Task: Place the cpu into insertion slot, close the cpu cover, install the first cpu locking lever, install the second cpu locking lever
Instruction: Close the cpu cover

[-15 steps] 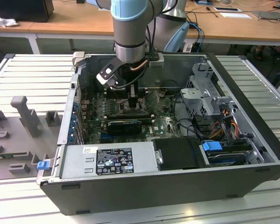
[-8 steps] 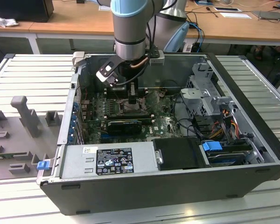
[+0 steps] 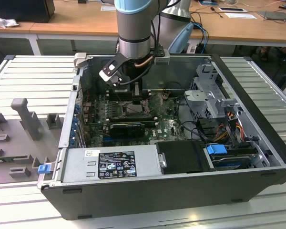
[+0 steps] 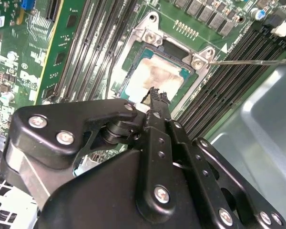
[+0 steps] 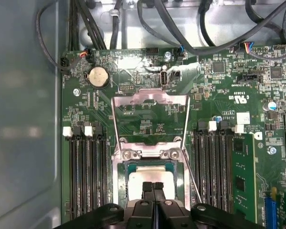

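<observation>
Arm points straight down, upper centre of exterior view; gripper pinched closed, tips over chip in socket; cover open.

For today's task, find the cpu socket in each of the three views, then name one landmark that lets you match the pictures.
Exterior view: socket straight below the tool.
Second wrist view: socket just past the tips of the tool, pale cpu seated in it.
First wrist view: socket between the memory slots, tool over the cpu.
Shared landmark: the tool, over the socket in all three.
</observation>
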